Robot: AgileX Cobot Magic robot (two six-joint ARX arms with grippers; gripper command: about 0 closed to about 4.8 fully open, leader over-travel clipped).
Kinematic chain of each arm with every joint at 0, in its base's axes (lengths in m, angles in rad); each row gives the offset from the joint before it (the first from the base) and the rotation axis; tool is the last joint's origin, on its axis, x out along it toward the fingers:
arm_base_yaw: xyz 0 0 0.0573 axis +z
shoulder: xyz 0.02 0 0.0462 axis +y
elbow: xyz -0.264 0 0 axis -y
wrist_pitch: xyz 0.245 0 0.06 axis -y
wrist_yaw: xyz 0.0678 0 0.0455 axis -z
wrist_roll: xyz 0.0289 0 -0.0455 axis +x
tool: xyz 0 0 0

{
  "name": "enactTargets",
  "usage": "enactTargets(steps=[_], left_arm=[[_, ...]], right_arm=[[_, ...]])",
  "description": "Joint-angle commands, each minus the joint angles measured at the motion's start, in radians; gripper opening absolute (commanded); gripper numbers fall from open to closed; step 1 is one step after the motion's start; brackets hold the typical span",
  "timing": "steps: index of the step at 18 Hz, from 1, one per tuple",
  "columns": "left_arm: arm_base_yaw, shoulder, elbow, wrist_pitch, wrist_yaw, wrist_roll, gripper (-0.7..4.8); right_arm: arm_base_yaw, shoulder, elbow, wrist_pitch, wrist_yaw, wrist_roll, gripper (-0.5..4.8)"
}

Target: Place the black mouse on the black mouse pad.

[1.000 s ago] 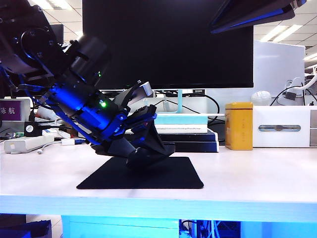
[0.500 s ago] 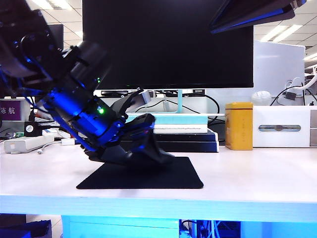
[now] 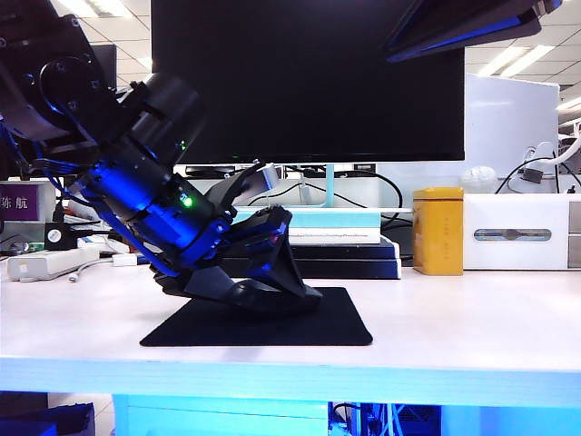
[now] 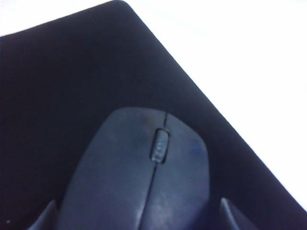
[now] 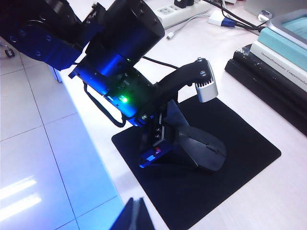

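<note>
The black mouse [image 4: 139,177] lies on the black mouse pad [image 4: 57,72], near the pad's middle, as the right wrist view also shows for the mouse [image 5: 204,151] and the pad [image 5: 249,148]. My left gripper [image 4: 139,215] is low over the pad and straddles the mouse's rear. It is open: a dark gap shows between each fingertip [image 4: 48,215] and the mouse's sides. In the exterior view the left gripper [image 3: 286,292] sits tilted down onto the pad [image 3: 340,329]. My right gripper [image 5: 139,215] hangs high above the table's front edge, shut and empty.
A large dark monitor [image 3: 309,82] stands behind the pad, with a stack of books [image 3: 336,238] under it. A yellow tin [image 3: 438,231] and a white box [image 3: 517,232] are at the back right. A power strip [image 3: 50,263] lies at the back left.
The left gripper's fingers have spread apart and let go of the mouse, which now rests flat on the pad. The right arm has stayed still.
</note>
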Motion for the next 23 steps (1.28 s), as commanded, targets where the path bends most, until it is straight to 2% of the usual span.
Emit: enactTargets(steps=[1,2,5,8,11,12,16,18,20,23], left_arm=[[0.003,-0.018,-0.009,-0.033,-0.049,-0.009,4.79],[0.003,-0.061,-0.006,-0.031,-0.086,-0.005,4.79],[0.003,-0.156,0.01,-0.057,-0.098,-0.003,4.79],[0.003,-0.268,0.01,-0.063,-0.153,-0.002,4.79],[0.003,-0.348,0.01,-0.129,-0.158,0.006,4.79],[0.003,-0.376,0.009,-0.172,-0.158,0.04,4.79],[0.003,-0.414,0.008,-0.219,-0.158,0.05,1.49],[0.003,-0.418,0.008,-0.219,-0.162,0.05,1.12],[0.003,-0.418,0.008,-0.222,-0.161,0.05,0.3],[0.003,-0.432,0.008,-0.239,-0.163,0.05,-0.05]], right_arm=[[0.0,-0.003,0.003,-0.004,-0.006,0.007,-0.06],[0.0,-0.003,0.003,-0.016,-0.015,0.007,-0.06],[0.0,-0.004,0.004,-0.008,-0.018,0.007,-0.06],[0.0,-0.005,0.011,-0.012,-0.018,0.006,-0.06],[0.0,-0.005,0.013,-0.004,-0.017,0.006,-0.06],[0.0,-0.005,0.013,0.002,-0.017,0.006,-0.06],[0.0,-0.005,0.013,0.002,-0.017,0.006,-0.06],[0.0,-0.005,0.013,0.005,-0.017,0.007,-0.06],[0.0,-0.005,0.013,0.008,-0.017,0.006,-0.06],[0.0,-0.005,0.013,0.024,-0.016,0.007,-0.06]])
